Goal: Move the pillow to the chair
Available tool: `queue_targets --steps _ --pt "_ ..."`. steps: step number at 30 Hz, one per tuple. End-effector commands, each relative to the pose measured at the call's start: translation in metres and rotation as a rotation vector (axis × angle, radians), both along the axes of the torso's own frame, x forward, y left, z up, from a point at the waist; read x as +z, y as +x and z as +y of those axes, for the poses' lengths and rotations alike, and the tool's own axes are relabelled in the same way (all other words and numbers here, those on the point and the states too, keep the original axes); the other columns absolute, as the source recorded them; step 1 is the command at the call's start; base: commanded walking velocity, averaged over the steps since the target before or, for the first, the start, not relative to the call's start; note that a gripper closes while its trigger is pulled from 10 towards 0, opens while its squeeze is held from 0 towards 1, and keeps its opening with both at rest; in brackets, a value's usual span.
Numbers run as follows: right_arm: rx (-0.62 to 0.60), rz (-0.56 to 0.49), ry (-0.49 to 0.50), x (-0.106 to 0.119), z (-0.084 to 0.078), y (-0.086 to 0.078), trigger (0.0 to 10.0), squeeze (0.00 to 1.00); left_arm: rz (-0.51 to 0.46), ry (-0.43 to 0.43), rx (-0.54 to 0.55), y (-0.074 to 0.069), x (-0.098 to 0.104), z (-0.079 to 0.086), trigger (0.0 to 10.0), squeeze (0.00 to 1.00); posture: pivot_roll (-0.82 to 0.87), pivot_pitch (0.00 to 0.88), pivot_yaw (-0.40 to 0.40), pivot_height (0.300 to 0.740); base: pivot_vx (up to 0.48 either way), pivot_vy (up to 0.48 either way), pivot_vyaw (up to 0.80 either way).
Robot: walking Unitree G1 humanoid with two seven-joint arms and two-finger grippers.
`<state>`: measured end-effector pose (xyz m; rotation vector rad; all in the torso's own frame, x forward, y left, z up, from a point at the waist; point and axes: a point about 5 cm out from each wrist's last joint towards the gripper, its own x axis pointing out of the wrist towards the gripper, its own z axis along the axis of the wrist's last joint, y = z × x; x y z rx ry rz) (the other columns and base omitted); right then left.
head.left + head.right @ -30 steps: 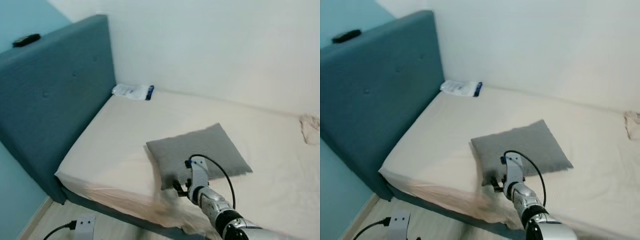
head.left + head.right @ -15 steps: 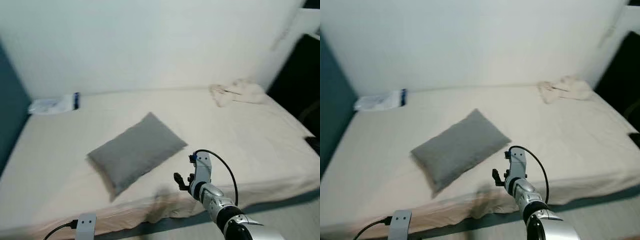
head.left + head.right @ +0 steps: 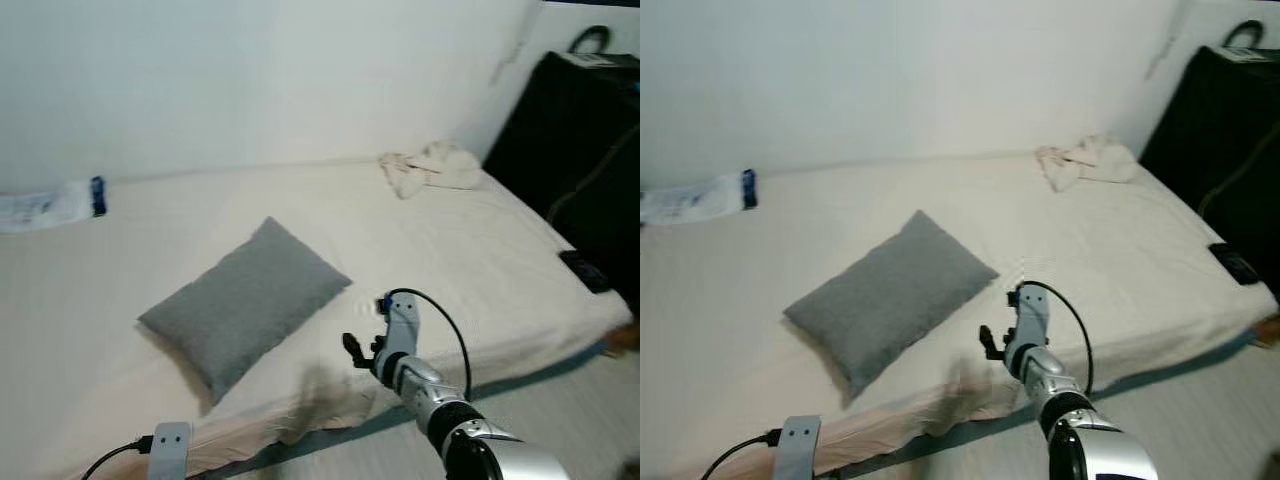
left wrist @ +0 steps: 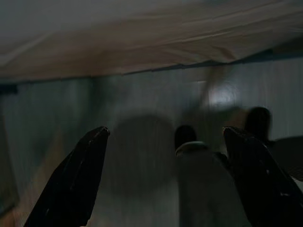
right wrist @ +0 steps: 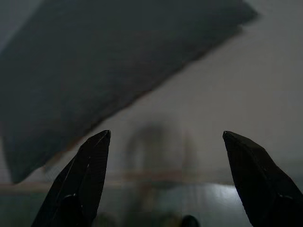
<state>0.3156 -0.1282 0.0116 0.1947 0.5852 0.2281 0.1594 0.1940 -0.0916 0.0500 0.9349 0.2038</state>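
Pillow (image 3: 245, 303): grey, rectangular, lying flat and skewed on the cream bed (image 3: 480, 260), toward the robot's left of the mattress middle, 1 corner pointing at the near edge. Nothing touching it.

Right gripper (image 5: 165, 177): raised over the near edge of the bed, just to the right of the pillow and apart from it. Wrist view shows its 2 black fingers (image 5: 90, 170) spread wide, nothing between them; the pillow's dark slab lies ahead of the tips. Silver right arm (image 3: 440, 410) with a black cable loop comes up from the lower frame.

Left gripper (image 4: 165, 179): hanging low in shade beside the bed, 2 fingers (image 4: 80, 175) set wide apart, holding nothing. Mattress underside edge and pale floor ahead of it, blurred.

Other items: crumpled light cloth (image 3: 428, 167) at the far right of the bed by the wall. White packet with blue end (image 3: 55, 203) at the far left by the wall. Black cabinet (image 3: 580, 150) past the bed's right end. Small dark flat object (image 3: 583, 270) on the bed's right edge, type unclear.
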Motion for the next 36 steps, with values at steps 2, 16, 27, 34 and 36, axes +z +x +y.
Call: queue_targets --steps 2,16,27,34,36 --pt "0.008 0.004 -0.034 -0.004 -0.006 -0.004 10.0 0.0 0.026 -0.002 -0.001 -0.008 -0.004 -0.004 10.0 0.0 -0.04 0.044 -0.077 0.74 0.0 0.0 0.0" --pt "-0.049 -0.021 0.153 0.006 -0.001 0.004 10.0 0.0 -0.001 0.081 0.014 -0.001 0.001 0.008 10.0 0.0 -0.05 0.035 -0.064 0.74 0.0 0.0 0.0" --pt "0.034 -0.056 0.172 0.012 0.016 0.007 10.0 0.0 -0.041 0.061 0.032 0.013 0.007 0.006 10.0 0.0 -0.05 0.039 -0.068 0.74 0.0 -0.252 0.0" --pt "0.088 -0.086 0.173 0.012 0.018 0.005 10.0 0.0 -0.039 0.063 0.003 0.012 0.006 0.001 10.0 0.0 -0.05 0.031 -0.073 0.74 0.0 0.0 0.2" --pt "0.098 -0.085 0.161 0.011 0.018 0.004 10.0 0.0 -0.041 0.065 -0.003 0.013 0.006 0.0 10.0 0.0 -0.05 0.031 -0.073 0.74 0.0 0.0 0.7"
